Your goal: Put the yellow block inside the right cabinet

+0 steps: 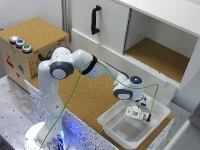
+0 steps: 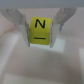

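**Wrist view: yellow block held over the tray**

The yellow block (image 2: 41,31) is seen as a small cube marked with a black N and a black bar. It is clamped between the jaws of the gripper (image 2: 41,30), which are narrowed against its two sides, above the white tray (image 1: 112,125). The right cabinet (image 1: 160,57) stands open behind.

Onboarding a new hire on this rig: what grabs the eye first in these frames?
The yellow block, marked with a black N, sits between the gripper fingers in the wrist view. In the exterior view the white Panda arm reaches down into the shallow white tray at the counter's front. Behind it, the right cabinet stands open with its cork-brown floor bare.
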Available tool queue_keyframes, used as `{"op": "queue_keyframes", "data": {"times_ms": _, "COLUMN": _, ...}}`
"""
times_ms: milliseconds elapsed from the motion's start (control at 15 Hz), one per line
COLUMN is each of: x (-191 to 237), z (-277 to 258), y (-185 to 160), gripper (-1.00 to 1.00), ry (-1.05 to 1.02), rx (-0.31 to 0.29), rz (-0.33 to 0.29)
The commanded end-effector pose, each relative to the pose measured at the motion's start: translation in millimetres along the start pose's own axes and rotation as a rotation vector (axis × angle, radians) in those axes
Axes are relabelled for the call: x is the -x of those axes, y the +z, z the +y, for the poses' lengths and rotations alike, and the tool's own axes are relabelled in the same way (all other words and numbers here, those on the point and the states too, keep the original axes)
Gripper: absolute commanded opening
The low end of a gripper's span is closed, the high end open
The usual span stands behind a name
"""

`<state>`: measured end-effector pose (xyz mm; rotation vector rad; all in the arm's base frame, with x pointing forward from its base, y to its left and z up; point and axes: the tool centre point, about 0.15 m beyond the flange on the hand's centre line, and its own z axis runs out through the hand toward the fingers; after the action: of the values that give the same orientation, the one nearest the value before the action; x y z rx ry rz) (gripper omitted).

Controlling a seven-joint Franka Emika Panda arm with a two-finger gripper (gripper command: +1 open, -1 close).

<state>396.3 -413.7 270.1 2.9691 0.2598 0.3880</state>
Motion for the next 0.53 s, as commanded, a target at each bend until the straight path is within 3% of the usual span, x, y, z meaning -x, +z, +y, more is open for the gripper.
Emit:
{"op": "queue_keyframes", "data": {"times_ms": 0, "x": -41.2, "z": -5.4, "y": -64.4, "gripper": -1.00, "ry": 0.117, "rx": -0.060, "rz": 0.105}}
{"op": "queue_keyframes", "data": {"times_ms": 267, "x": -82.4, "z": -23.4, "y": -106.4, "gripper": -1.00, "ry": 0.196, "rx": -0.074, "rz": 0.172}}
{"op": "queue_keyframes", "data": {"times_ms": 467, "x": -113.5, "z": -36.5, "y": -126.9, "gripper": -1.00, "ry": 0.255, "rx": -0.093, "rz": 0.181}}
